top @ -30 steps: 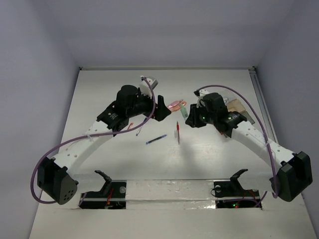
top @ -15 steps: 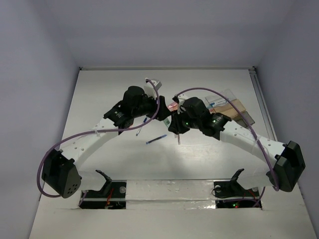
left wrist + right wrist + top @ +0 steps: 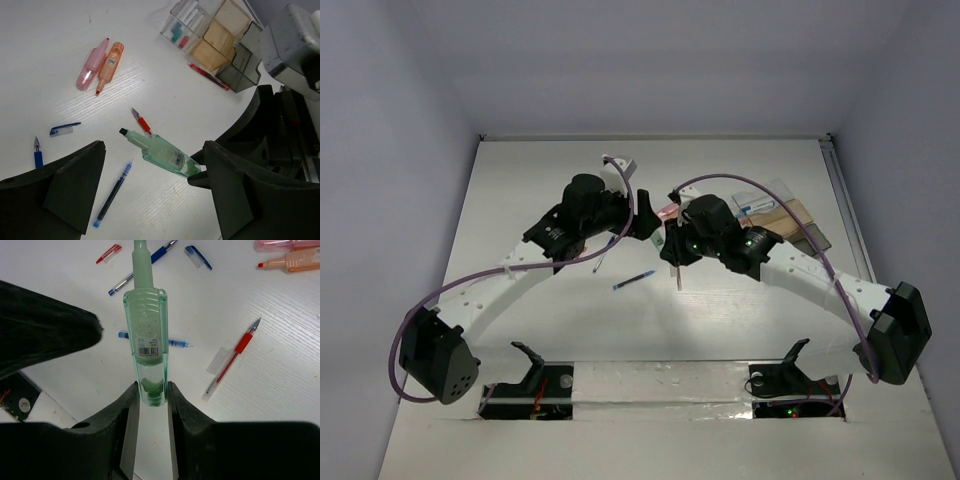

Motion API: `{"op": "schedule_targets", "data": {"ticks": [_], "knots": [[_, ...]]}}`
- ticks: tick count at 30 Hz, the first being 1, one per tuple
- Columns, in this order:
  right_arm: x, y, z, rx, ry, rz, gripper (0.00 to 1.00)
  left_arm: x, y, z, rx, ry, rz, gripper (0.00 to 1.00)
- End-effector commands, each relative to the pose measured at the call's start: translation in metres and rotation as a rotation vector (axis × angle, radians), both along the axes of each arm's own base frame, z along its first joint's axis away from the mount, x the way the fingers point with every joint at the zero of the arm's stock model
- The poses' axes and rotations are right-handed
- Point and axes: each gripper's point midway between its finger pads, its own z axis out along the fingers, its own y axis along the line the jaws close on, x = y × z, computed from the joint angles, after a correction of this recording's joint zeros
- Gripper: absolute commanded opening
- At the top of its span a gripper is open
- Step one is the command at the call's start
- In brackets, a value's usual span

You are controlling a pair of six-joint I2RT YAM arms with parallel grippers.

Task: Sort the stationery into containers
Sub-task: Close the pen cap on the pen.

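Observation:
My right gripper (image 3: pixel 151 395) is shut on the rear end of a short green marker (image 3: pixel 148 340) and holds it above the table, tip pointing away. In the left wrist view the marker (image 3: pixel 165 155) hangs between the spread fingers of my left gripper (image 3: pixel 152 195), which is open and touches nothing. In the top view both grippers meet at the table's middle, left (image 3: pixel 645 225) and right (image 3: pixel 672 245). The containers (image 3: pixel 215 37) stand at the back right (image 3: pixel 785 215). A pink (image 3: pixel 91 65) and an orange highlighter (image 3: pixel 110 62) lie side by side.
A blue pen (image 3: pixel 112 195), a red pen (image 3: pixel 232 360), a blue cap (image 3: pixel 65 130) and a red cap (image 3: pixel 109 253) lie loose on the white table (image 3: pixel 550 320). Another red pen (image 3: pixel 209 76) lies against the containers. A second blue pen (image 3: pixel 145 267) lies further off.
My right arm has swung left from near the containers to the table's middle with the green marker. My left gripper stayed almost in place. Little movement in the last half second.

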Motion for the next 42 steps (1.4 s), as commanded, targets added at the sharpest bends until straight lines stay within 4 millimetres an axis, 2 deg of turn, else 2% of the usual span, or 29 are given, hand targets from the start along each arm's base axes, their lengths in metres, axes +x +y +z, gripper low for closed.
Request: {"op": "schedule_targets", "data": {"ticks": [1, 5, 9, 12, 15, 20, 21, 24, 32, 34, 37, 42], "knots": [[0.012, 0.008, 0.022, 0.032, -0.069, -0.023, 0.11, 0.001, 0.007, 0.025, -0.042, -0.077, 0.037, 0.76], [0.014, 0.011, 0.04, 0.095, -0.114, -0.024, 0.1, 0.002, 0.002, 0.015, -0.039, -0.036, 0.026, 0.68], [0.011, 0.016, 0.05, 0.141, -0.136, -0.017, 0.1, 0.001, -0.002, 0.011, -0.044, -0.016, 0.013, 0.61], [0.01, 0.019, 0.053, 0.158, -0.137, -0.007, 0.09, 0.0, -0.003, 0.011, -0.05, -0.015, 0.012, 0.6], [0.008, 0.023, 0.053, 0.167, -0.136, 0.005, 0.1, -0.001, -0.004, 0.011, -0.054, -0.01, 0.004, 0.59], [0.002, 0.03, 0.056, 0.193, -0.145, 0.026, 0.09, -0.001, -0.003, 0.01, -0.052, -0.011, 0.005, 0.52], [0.001, 0.03, 0.055, 0.196, -0.143, 0.029, 0.09, 0.001, -0.004, 0.017, -0.07, -0.035, 0.006, 0.47], [0.001, 0.031, 0.054, 0.202, -0.138, 0.025, 0.09, 0.0, -0.004, 0.02, -0.076, -0.046, 0.005, 0.35], [-0.002, 0.026, 0.051, 0.212, -0.135, 0.011, 0.09, 0.002, -0.001, 0.021, -0.067, -0.055, 0.019, 0.12], [-0.005, 0.025, 0.053, 0.219, -0.136, 0.016, 0.08, 0.003, 0.001, 0.023, -0.063, -0.068, 0.031, 0.02], [-0.01, 0.023, 0.05, 0.22, -0.123, 0.027, 0.07, 0.005, 0.006, 0.027, -0.055, -0.088, 0.05, 0.0], [-0.031, 0.02, 0.04, 0.22, -0.041, 0.077, 0.01, 0.007, 0.013, 0.034, -0.041, -0.121, 0.075, 0.0]]}}
